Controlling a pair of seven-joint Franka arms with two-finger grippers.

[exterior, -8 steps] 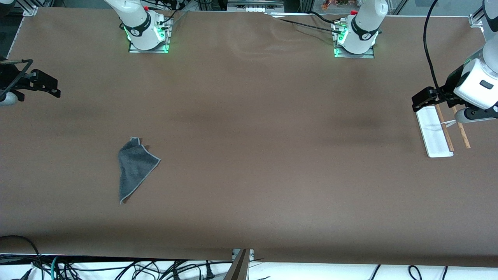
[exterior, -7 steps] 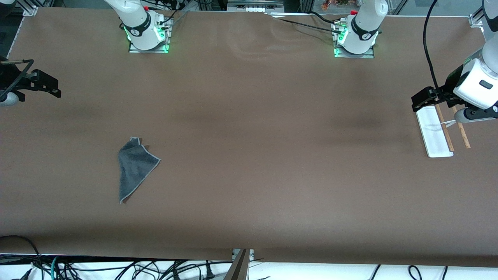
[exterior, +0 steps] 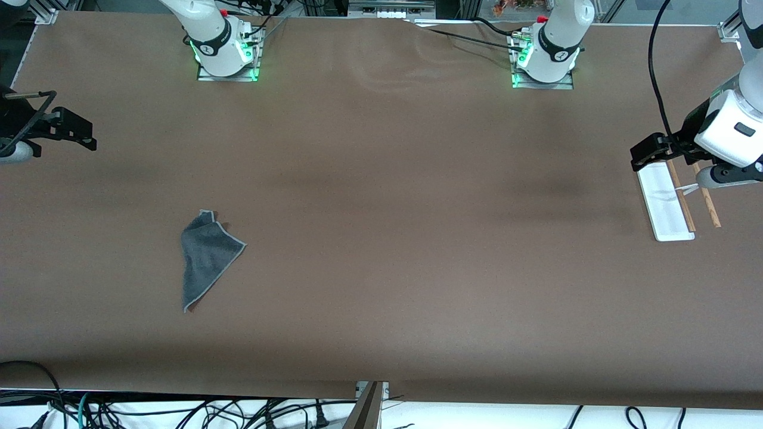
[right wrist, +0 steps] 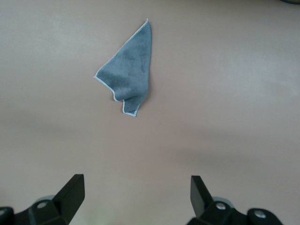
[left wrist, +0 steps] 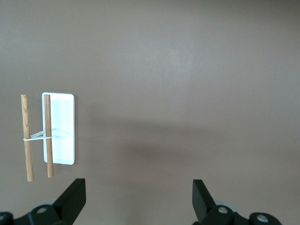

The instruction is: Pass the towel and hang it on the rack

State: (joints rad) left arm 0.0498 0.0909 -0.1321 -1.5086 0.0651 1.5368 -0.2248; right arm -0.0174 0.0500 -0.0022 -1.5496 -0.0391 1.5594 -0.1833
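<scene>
Grey towel (right wrist: 127,65) lies flat; both wrist views reveal each pincer (left wrist: 138,199) (right wrist: 137,197) wide open, empty.

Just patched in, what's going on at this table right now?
Nothing is held yet. The dark grey cloth towel with a lighter stitched edge lies folded on the brown table toward the right arm's end. The right gripper is open, up in the air at that end. The rack with a flat white base and two thin wooden rods stands at the left arm's end, with the open left gripper over one end of its base.
</scene>
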